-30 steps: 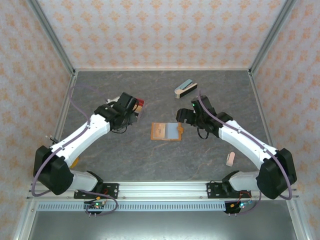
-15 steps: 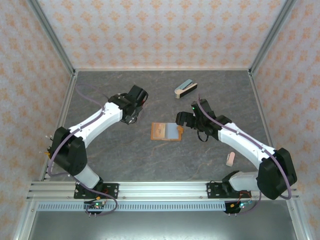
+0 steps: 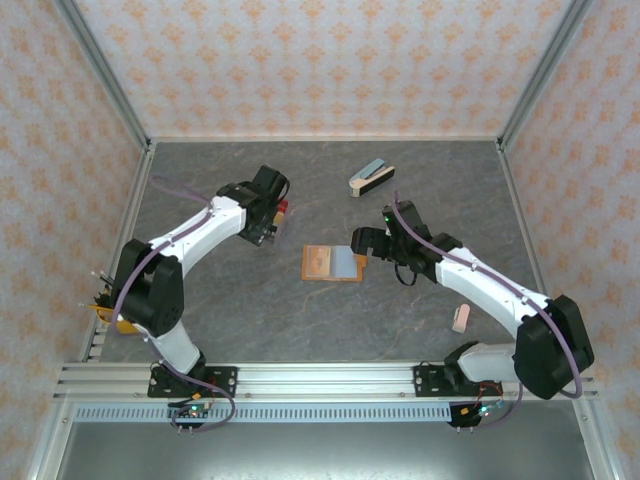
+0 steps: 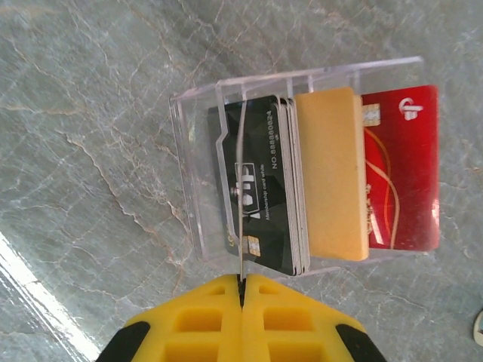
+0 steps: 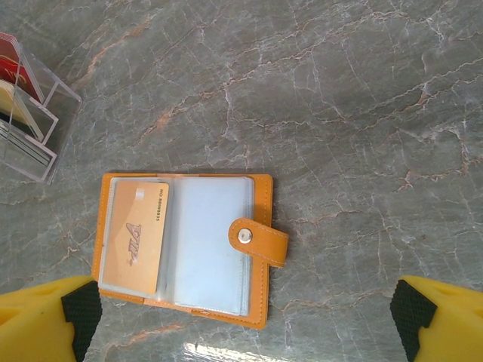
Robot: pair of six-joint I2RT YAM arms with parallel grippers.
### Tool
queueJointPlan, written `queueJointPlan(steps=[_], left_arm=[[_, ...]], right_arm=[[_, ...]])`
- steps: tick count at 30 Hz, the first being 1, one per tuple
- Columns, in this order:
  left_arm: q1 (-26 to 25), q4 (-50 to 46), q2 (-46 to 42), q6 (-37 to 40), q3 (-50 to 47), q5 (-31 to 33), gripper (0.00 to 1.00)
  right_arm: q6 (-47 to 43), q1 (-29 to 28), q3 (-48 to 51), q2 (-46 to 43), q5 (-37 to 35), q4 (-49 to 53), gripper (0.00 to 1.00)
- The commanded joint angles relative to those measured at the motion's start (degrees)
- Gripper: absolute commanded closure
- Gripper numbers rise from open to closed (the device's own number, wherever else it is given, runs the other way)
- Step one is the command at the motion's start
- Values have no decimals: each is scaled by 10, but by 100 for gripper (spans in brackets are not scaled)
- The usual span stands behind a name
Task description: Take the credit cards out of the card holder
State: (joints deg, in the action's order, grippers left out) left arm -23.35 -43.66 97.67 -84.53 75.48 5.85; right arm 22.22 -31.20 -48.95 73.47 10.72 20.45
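Having swung over the clear rack (image 4: 189,173), your left hand (image 4: 241,280) pinches a card (image 4: 240,241) | right hand (image 5: 244,309) wide | card holder (image 5: 189,249) keeps one gold card (image 5: 136,237).

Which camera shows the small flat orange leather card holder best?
The right wrist view. There the orange leather card holder lies open and flat, seen from close above, with a tan card in its left pocket and its snap strap plain to see. The top external view shows it small, its pockets hard to read.
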Motion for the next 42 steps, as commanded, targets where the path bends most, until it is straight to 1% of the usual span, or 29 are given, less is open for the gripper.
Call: queueJointPlan(steps=[1,6,12,13,14,16,18,23,27,28,29,30,31,34,38,40,41,42], left_arm=[[5,10,12,-15,18,-9,100],[11,-2,25,-7,29,4,100],[15,16,33,0,23,-12,100],[15,11,36,5,30,-13,98],[15,9,38,11,33,-13,94],[15,16,40,27,39,-13,80],[15,14,43,43,47,-13,73],[14,7,38,86,62,-8,68],[16,14,12,139,60,-10,66],[16,16,0,157,58,-9,64],[16,18,-10,176,54,-10,54],[16,21,-22,199,48,-13,40],[16,20,-36,222,43,-14,34],[16,13,-76,269,16,-6,22],[16,16,-134,308,-40,3,10],[16,22,-163,326,-70,5,3],[16,23,-178,336,-84,7,0],[16,24,-194,346,-97,11,0]], right_arm=[[-11,-2,5,0,-1,-14,0],[-11,-3,3,7,1,-12,0],[-12,-2,1,17,3,-10,0],[-12,-2,0,19,4,-10,0],[-12,-3,-1,19,6,-10,0],[-13,-2,-2,22,8,-9,0],[-13,-2,-2,23,8,-9,0],[-17,-3,-8,29,5,-2,0],[-19,-2,-14,37,6,2,0],[-22,-3,-16,41,8,3,0],[-24,-3,-18,44,12,4,0],[-26,-3,-21,49,17,4,1],[-30,-4,-24,54,19,4,2],[-38,-21,-43,73,9,14,3],[-44,-51,-91,121,-2,40,8],[-38,-63,-115,148,15,45,12],[-31,-66,-127,162,31,45,15],[-22,-69,-137,176,48,43,17]])
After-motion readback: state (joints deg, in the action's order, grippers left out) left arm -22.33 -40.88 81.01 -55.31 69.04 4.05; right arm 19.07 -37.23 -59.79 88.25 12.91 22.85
